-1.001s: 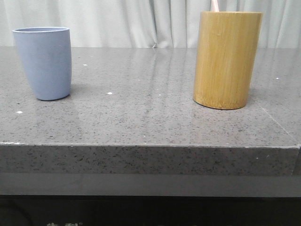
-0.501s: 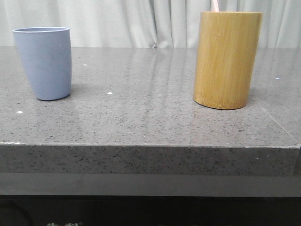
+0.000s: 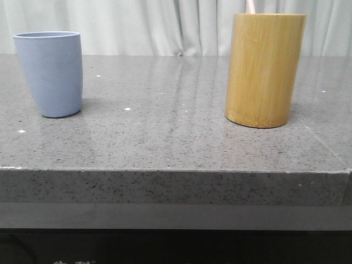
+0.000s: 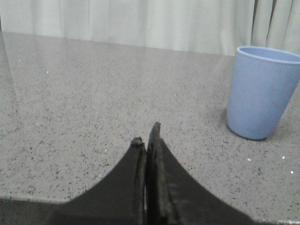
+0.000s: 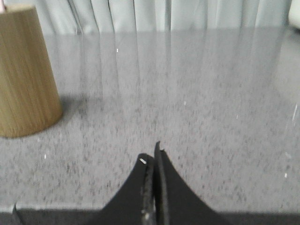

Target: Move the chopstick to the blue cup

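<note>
1. Chopstick (image 3: 250, 6) seen only as a pale pinkish tip poking above the rim of the bamboo cylinder (image 3: 265, 70), on the right side of the grey stone table (image 3: 176, 137); rest of it hidden inside.
2. Blue cup (image 3: 50, 73) stood upright on the left side of the table, well apart from the cylinder, mouth open and apparently empty, though the inside could not be checked from the front.
3. Left gripper (image 4: 147, 140) held low over the table with fingers pressed together, holding nothing; blue cup near it, off to one side.
4. Right gripper (image 5: 151, 159) likewise closed on nothing, low over the table, with the bamboo cylinder near and apart from it.
5. Judged as the very start: no grasp made, chopstick not yet lifted out.
6. Next move judged to call for raising the right gripper above the cylinder's rim, opening the fingers, and pinching the thin exposed tip squarely before drawing it straight up.
7. Obstacles: tall cylinder wall around the stick, little of the stick exposed to grip, and a wide stretch of table to cross toward the cup; nothing else stood between the two containers apart from small white specks (image 3: 127, 109).
</note>
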You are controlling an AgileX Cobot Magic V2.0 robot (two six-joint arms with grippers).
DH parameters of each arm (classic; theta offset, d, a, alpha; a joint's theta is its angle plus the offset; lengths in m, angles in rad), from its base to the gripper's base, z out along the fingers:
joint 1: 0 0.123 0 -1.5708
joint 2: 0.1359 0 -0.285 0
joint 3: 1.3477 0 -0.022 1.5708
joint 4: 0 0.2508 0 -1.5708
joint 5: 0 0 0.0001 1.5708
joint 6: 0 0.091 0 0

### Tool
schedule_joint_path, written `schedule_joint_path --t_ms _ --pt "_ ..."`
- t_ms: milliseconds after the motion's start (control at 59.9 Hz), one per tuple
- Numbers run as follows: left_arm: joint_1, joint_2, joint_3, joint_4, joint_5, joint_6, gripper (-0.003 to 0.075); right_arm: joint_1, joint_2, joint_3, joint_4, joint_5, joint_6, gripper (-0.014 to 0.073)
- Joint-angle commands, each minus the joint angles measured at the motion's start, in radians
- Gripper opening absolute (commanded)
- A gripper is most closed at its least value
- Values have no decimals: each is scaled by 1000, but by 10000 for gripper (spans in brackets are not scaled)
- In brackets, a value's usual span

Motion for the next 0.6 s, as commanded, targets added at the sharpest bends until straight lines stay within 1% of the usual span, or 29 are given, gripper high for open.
schedule_joint_path --t_ms 0,50,133,184,250,334,384,501,584 --pt "3 -22 8 -10 -99 -8 -19 -4 -17 -18 2 -141 -7 -69" --pt "3 -22 8 -8 -107 -8 -19 -4 -17 -33 3 -141 -7 -69" --pt "3 -22 3 -8 -174 -8 -19 -4 -17 -82 3 -129 -7 -69" --pt "3 -22 -22 -8 -205 -8 -19 -4 -17 -124 3 -127 -7 -69" --pt "3 -20 -75 -8 -207 -8 -19 -4 -5 -200 3 -119 -7 -69" --pt "3 -6 -156 16 -179 -8 -19 -4 34 -296 3 -78 -7 -69" --pt "3 15 -215 49 -145 -8 -19 -4 75 -364 3 -25 -7 -69" --pt "3 116 -370 145 -41 -8 -19 -4 209 -540 23 151 -7 -69" --pt "3 218 -454 149 9 -8 -19 -4 312 -650 29 236 -7 -69"
